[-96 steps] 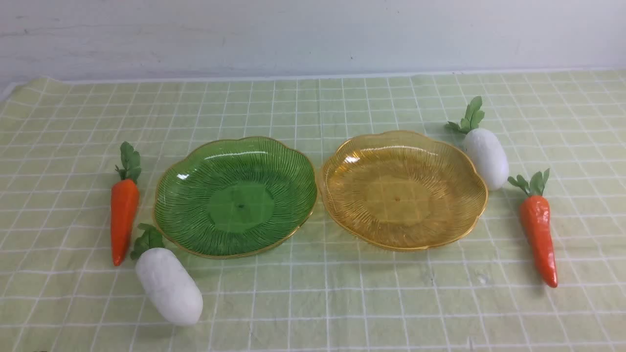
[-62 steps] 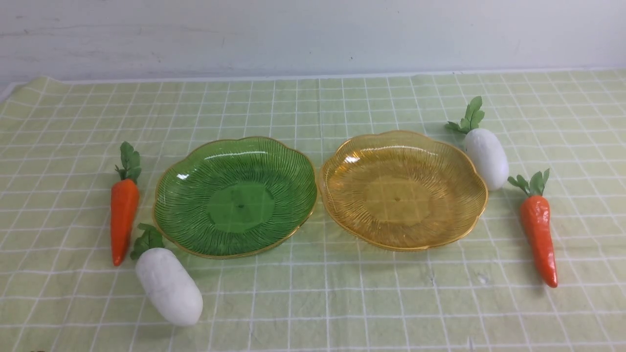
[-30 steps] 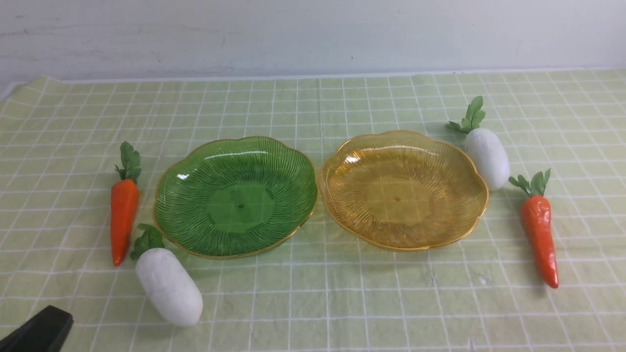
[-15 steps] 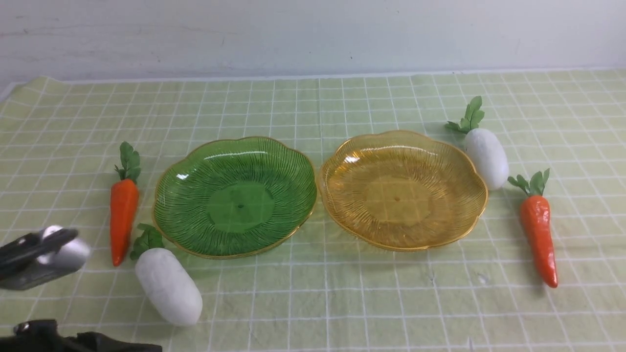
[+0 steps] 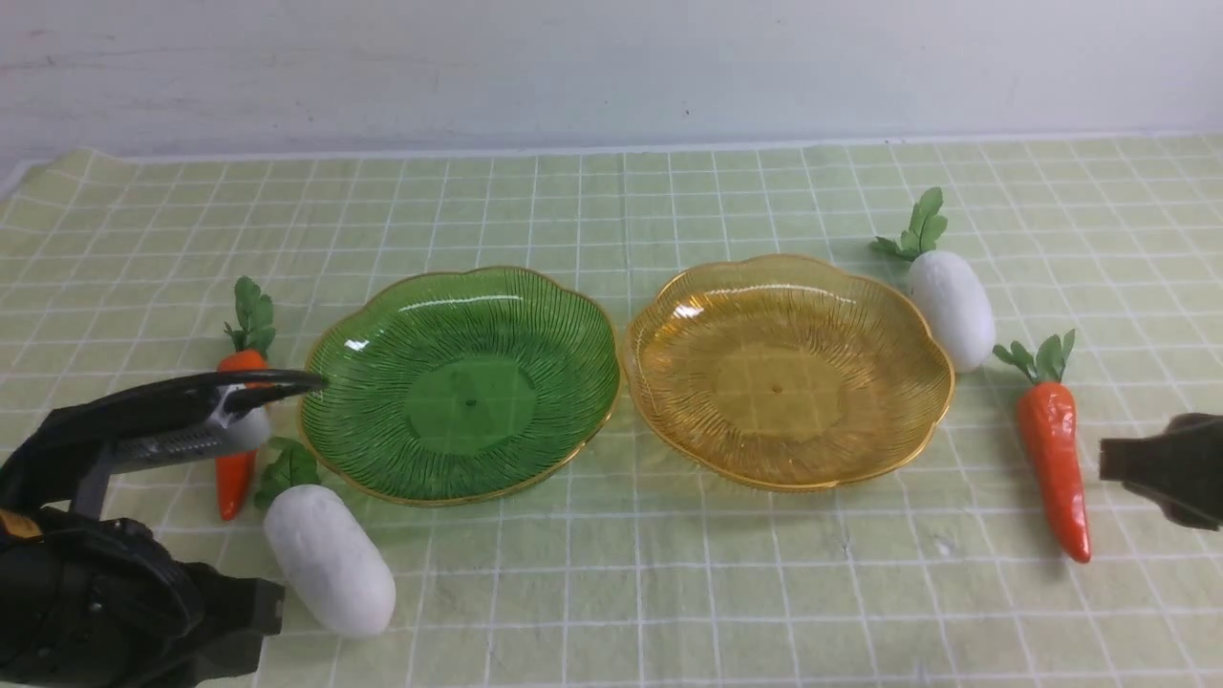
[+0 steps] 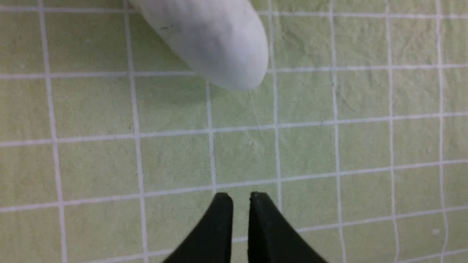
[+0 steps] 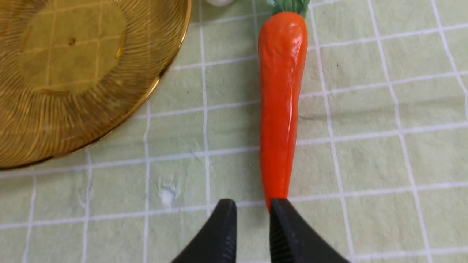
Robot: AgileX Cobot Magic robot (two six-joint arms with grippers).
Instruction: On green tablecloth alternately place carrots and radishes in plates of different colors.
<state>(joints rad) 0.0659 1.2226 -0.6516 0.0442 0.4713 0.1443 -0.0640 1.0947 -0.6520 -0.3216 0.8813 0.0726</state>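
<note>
On the green tablecloth [image 5: 611,583] a green plate [image 5: 459,382] and an amber plate [image 5: 783,368] stand side by side, both empty. One carrot [image 5: 232,483] and one radish [image 5: 330,559] lie left of the green plate. The other radish [image 5: 951,306] and carrot [image 5: 1051,459] lie right of the amber plate. My left gripper [image 5: 277,390] hovers over the cloth just in front of the left radish, the arm partly hiding the left carrot, jaws nearly together and empty. In the left wrist view the gripper [image 6: 241,197] is short of the radish's end [image 6: 212,40]. My right gripper [image 5: 1113,463] is at the right edge. In the right wrist view it [image 7: 253,204] is at the carrot's [image 7: 281,98] tip, jaws a narrow gap apart, empty.
A pale wall [image 5: 611,67] runs behind the cloth's far edge. The amber plate's rim [image 7: 161,76] lies close beside the right carrot. Bare cloth stretches in front of both plates.
My left arm has come in from the lower left and reached toward the left radish. My right gripper has entered at the right edge. Plates and vegetables have not moved.
</note>
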